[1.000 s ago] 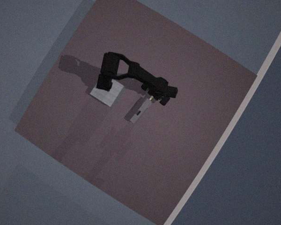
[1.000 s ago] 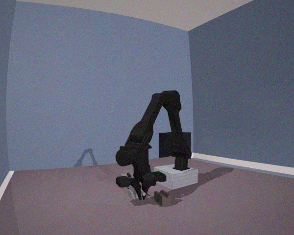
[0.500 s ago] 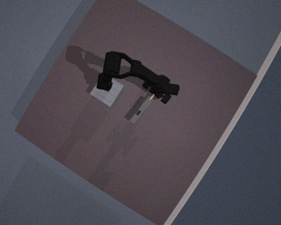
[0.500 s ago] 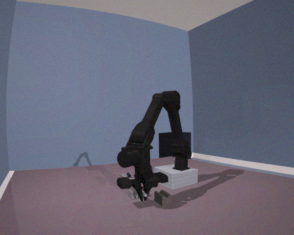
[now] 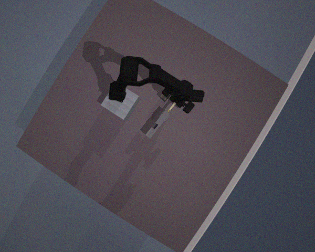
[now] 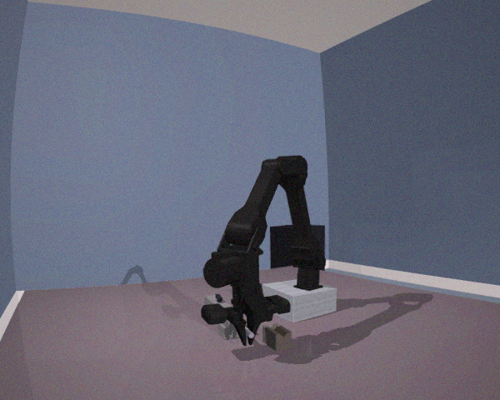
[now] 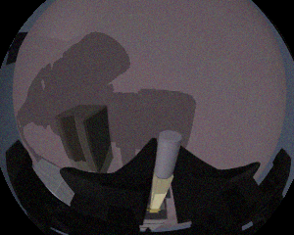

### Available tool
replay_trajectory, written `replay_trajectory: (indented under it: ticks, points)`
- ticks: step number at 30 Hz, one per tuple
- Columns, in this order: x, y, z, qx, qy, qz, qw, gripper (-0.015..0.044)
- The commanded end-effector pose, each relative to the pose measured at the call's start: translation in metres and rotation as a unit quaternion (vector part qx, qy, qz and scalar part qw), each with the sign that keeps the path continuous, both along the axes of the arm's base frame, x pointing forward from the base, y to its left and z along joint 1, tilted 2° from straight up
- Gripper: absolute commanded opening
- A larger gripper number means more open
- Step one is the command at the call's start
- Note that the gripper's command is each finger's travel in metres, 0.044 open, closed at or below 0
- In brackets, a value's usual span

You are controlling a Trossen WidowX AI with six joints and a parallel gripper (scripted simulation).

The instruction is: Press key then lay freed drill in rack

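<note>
The drill (image 5: 171,107) (image 6: 250,336) (image 7: 167,159) has a grey cylindrical end and a yellow section. My gripper (image 6: 247,343) (image 7: 161,143) is shut on its grey end, low over the floor. The yellow section points toward the pale grey fixture (image 5: 162,118) (image 6: 228,331); I cannot tell whether the drill's far end is still inside. The small dark key (image 5: 155,126) (image 6: 218,297) sits on the fixture's far part; how far down it is, I cannot tell. The brownish notched rack (image 5: 162,95) (image 6: 284,341) (image 7: 82,139) stands beside the gripper, apart from the drill.
The white base block (image 5: 123,105) (image 6: 315,304) (image 7: 54,181) carries the arm, behind the gripper and rack. A dark panel (image 6: 280,247) stands behind the arm base. The arm casts shadows over the floor around the rack.
</note>
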State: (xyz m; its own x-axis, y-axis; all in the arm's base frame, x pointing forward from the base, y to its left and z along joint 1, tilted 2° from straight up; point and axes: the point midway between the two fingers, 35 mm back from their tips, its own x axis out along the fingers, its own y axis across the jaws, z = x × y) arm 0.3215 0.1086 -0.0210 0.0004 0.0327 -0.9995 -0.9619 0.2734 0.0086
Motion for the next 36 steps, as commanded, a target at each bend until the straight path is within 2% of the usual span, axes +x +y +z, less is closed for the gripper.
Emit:
replay_trajectory:
  ticks: [1, 21, 36]
  points:
    - [0.004, 0.007, 0.002, 0.002, -0.002, -0.001, 1.0, 0.0]
    - [0.011, 0.036, 0.003, 0.003, -0.002, -0.001, 1.0, 0.0]
    - [0.008, 0.031, 0.01, 0.003, -0.002, -0.001, 1.0, 0.0]
